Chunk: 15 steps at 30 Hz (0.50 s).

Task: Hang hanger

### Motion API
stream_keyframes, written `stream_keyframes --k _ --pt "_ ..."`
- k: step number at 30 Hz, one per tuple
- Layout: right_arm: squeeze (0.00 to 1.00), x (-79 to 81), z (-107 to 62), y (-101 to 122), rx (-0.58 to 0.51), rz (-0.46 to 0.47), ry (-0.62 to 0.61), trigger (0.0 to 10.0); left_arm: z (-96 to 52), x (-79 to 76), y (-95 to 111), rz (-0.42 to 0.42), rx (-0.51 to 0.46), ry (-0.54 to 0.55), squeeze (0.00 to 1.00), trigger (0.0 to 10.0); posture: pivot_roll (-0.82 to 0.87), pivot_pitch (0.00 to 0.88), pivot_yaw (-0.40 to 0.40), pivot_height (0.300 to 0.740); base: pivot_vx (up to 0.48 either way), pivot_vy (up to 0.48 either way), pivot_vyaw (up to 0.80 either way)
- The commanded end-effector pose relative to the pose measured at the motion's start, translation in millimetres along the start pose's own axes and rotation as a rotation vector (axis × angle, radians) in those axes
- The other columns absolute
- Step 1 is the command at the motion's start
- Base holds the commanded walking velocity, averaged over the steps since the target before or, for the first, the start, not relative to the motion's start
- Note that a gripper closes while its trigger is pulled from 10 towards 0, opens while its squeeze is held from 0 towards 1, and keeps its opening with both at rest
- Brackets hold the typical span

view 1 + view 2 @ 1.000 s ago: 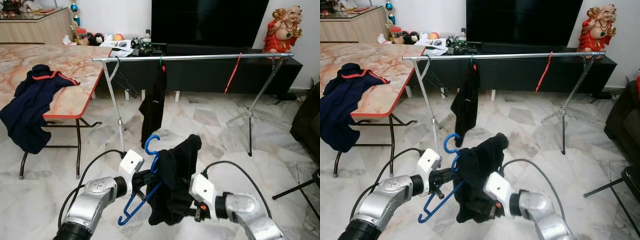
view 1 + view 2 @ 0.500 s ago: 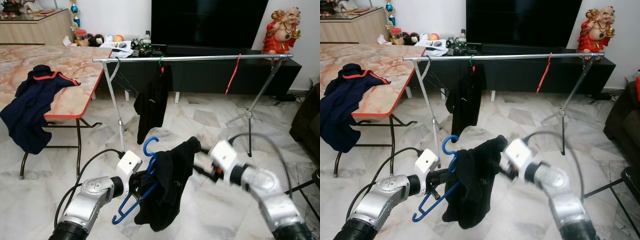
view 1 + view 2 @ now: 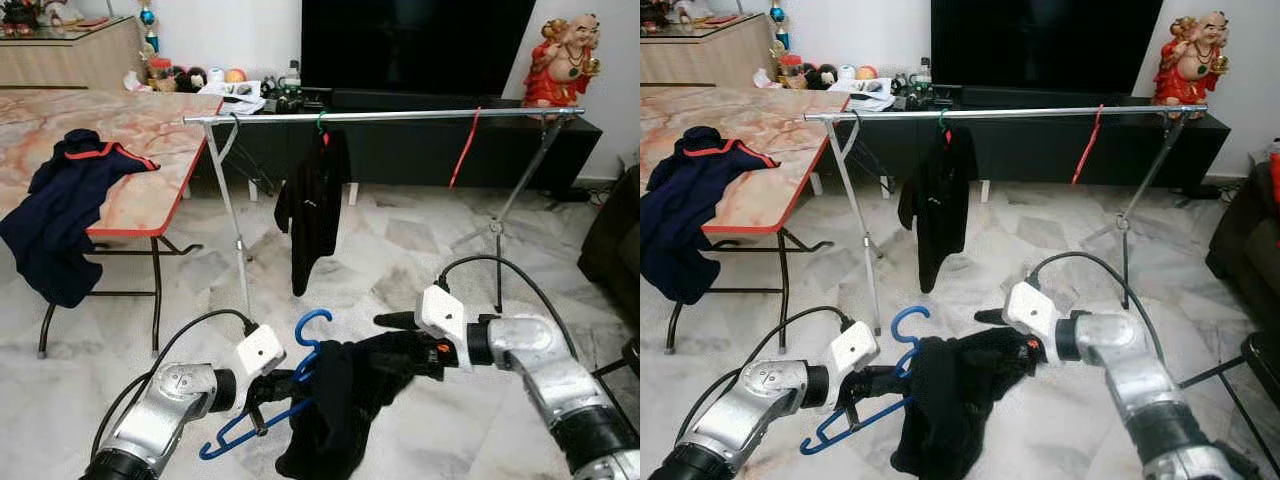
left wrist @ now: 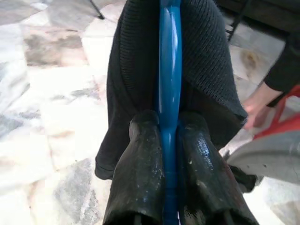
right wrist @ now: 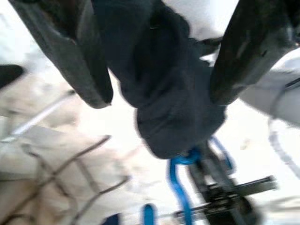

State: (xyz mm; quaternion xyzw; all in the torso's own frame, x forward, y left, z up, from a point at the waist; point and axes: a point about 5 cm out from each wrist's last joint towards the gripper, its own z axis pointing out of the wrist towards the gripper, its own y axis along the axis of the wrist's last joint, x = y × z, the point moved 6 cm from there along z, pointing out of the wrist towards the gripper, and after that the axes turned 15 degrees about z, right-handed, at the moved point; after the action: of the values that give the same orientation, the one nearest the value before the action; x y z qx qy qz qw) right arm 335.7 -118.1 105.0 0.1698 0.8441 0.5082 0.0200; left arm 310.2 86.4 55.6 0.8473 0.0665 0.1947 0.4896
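Blue hanger (image 3: 285,392) with black garment (image 3: 345,395) draped over it, held low over marble floor (image 3: 400,240), short of clothes rail (image 3: 385,116). Left gripper (image 4: 169,140) clamped on hanger bar, fingers (image 4: 140,178) pressed either side. Right gripper (image 5: 159,79) at garment's far end, fingers (image 5: 70,51) spread apart, cloth between them. Rail carries black top (image 3: 312,205) and red hanger (image 3: 462,146). Navy jacket (image 3: 60,215) hangs off table (image 3: 150,150) front edge.
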Motion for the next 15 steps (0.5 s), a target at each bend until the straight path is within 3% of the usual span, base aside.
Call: stream_keyframes --k 1,5,6,7,8,15 --pt "1.0 2.5 -4.6 -4 0.046 0.003 0.053 10.0 0.6 -0.1 16 0.073 -0.044 -0.027 0.0 10.0 0.11 0.0 -0.051 0.74 0.0 0.0 0.0" --pt "1.0 6.9 -4.7 -10 0.076 0.025 0.12 10.0 -0.2 -2.5 17 0.093 -0.041 -0.058 0.0 10.0 0.11 0.0 -0.052 0.74 0.0 0.0 0.0" --pt "0.21 6.0 -3.1 -17 0.111 0.02 0.127 10.0 -1.1 -3.8 16 0.11 -0.029 -0.08 0.0 10.0 0.11 0.0 -0.052 0.74 0.0 0.0 0.0" --pt "0.21 5.3 -2.6 -20 0.123 0.015 0.124 10.0 -1.2 -4.3 16 0.114 -0.026 -0.086 0.0 10.0 0.11 0.0 -0.052 0.74 0.0 0.0 0.0" --pt "0.0 4.5 -1.4 -23 0.139 0.013 0.121 10.0 -1.7 -4.3 16 0.115 -0.029 -0.091 0.0 10.0 0.11 0.0 -0.052 0.74 0.0 0.0 0.0" --pt "0.0 -5.4 7.5 -19 0.118 -0.003 0.062 10.0 -2.0 -5.5 21 0.125 -0.04 -0.117 0.0 10.0 0.12 0.0 -0.053 0.74 0.0 0.0 0.0"
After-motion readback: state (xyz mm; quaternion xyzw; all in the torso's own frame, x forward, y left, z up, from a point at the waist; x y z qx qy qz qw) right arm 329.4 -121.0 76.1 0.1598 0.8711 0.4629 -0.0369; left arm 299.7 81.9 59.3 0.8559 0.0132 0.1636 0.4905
